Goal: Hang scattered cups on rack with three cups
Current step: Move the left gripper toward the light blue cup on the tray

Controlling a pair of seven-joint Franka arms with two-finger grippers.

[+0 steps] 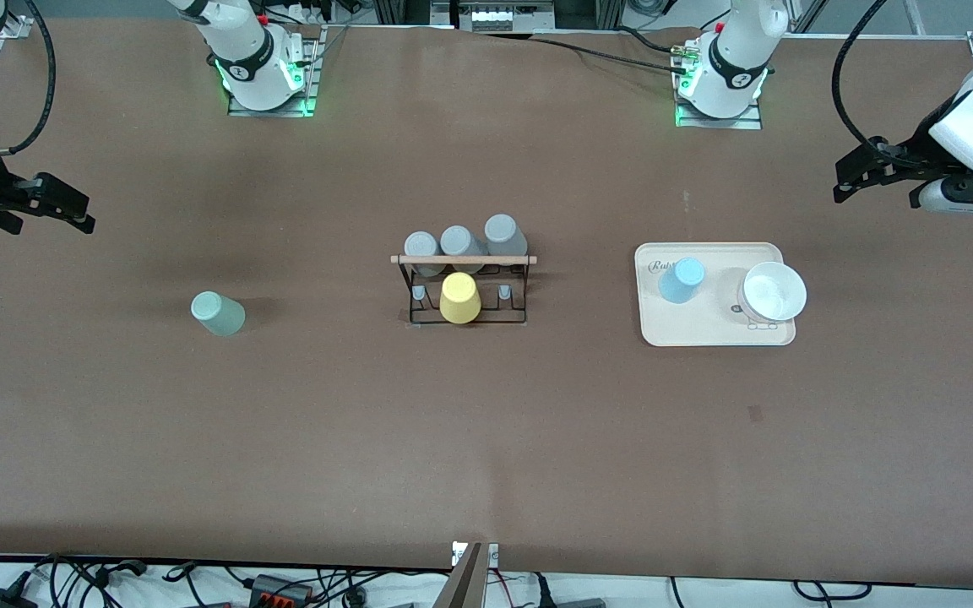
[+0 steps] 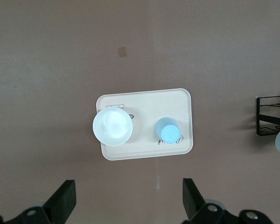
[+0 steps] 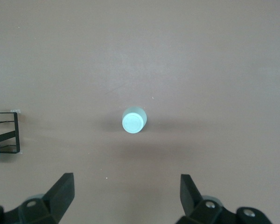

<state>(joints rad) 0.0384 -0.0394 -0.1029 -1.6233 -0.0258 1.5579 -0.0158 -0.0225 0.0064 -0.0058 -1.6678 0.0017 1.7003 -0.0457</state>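
Observation:
The pale mint green cup (image 1: pixel 218 313) stands upside down on the bare table toward the right arm's end; it also shows in the right wrist view (image 3: pixel 133 120). The light blue cup (image 1: pixel 682 279) stands upside down on a beige tray (image 1: pixel 710 333), also in the left wrist view (image 2: pixel 167 130). The black wire rack (image 1: pixel 486 259) with its wooden rod stands mid-table. My right gripper (image 1: pixel 73 209) is open and empty, high over the table at the right arm's end (image 3: pixel 126 191). My left gripper (image 1: pixel 845 187) is open and empty, high over the table at the left arm's end (image 2: pixel 128 196).
Three grey cups (image 1: pixel 459 243) and a yellow cup (image 1: pixel 459 297) hang upside down on the rack. A white bowl (image 1: pixel 774 291) sits on the tray beside the blue cup, toward the left arm's end. The tray's rim shows in the left wrist view (image 2: pixel 144 155).

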